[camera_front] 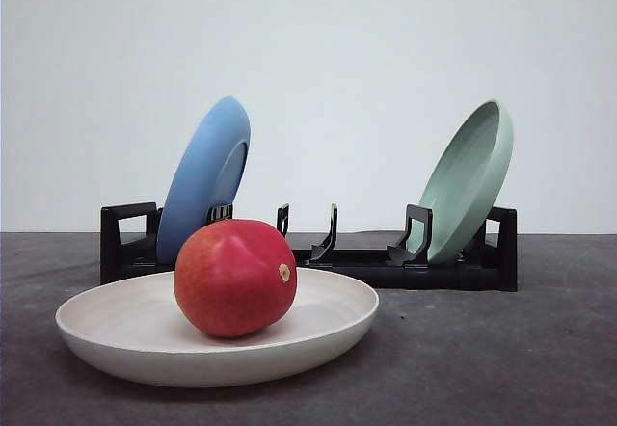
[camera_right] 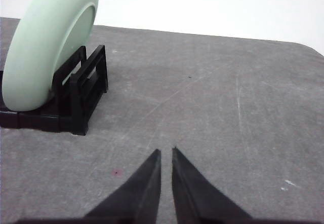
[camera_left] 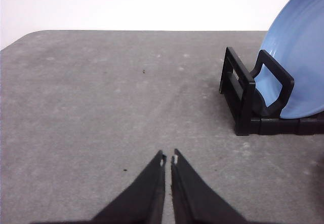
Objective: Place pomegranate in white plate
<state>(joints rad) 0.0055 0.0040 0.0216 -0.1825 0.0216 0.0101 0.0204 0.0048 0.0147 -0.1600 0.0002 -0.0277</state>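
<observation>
Matt white plate (camera_front: 135, 344), glossy smooth pomegranate (camera_front: 234, 277)

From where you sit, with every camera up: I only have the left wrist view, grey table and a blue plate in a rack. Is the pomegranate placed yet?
Observer: Yes. The pomegranate sits inside the white plate, in front of the black rack.
Reviewer: Anything else in that rack?
Observer: A pale green plate leans at its right end; the blue plate leans at the left.
Reviewer: And the right pincer?
Observer: The right pincer is shut and empty above bare table, beside the green plate's end of the rack.
</observation>
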